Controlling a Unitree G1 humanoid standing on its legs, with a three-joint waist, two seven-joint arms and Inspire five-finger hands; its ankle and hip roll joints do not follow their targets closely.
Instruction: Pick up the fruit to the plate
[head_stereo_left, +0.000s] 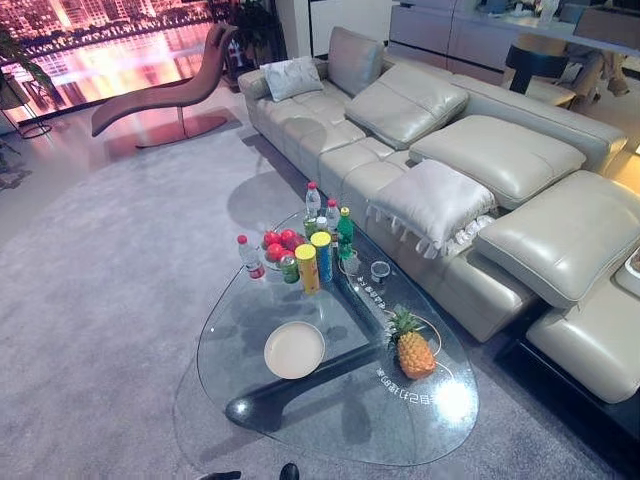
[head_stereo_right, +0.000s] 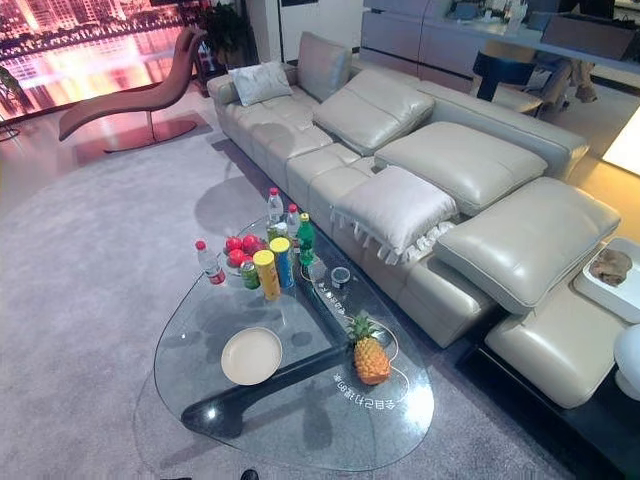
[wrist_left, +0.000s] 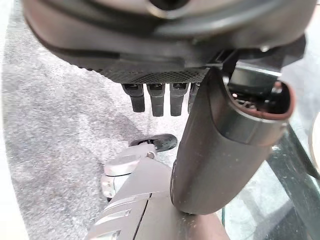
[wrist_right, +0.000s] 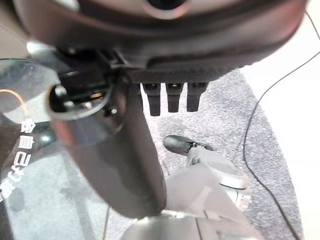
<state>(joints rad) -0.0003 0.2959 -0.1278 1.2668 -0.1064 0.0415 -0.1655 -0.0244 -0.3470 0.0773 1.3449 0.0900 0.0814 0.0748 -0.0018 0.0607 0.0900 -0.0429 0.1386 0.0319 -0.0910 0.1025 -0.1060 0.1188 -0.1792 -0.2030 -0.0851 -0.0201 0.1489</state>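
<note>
Plate (head_stereo_left: 294, 349) bare, near table (head_stereo_left: 250, 400) front edge for easy reach. Pineapple (head_stereo_left: 412, 347) on its side beside it. Left hand (wrist_left: 165, 97), right hand (wrist_right: 170, 97): fingers straight, apart, holding nothing.

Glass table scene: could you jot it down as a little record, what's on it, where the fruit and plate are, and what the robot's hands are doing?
surface: glass table beside a sofa
plate: white, bare, near the table's middle
fruit: pineapple on its side to the plate's right; red fruit at the far end
other items: bottles and cans grouped by the red fruit
left hand: open, holding nothing
right hand: open, holding nothing
task progress: not yet started
</note>
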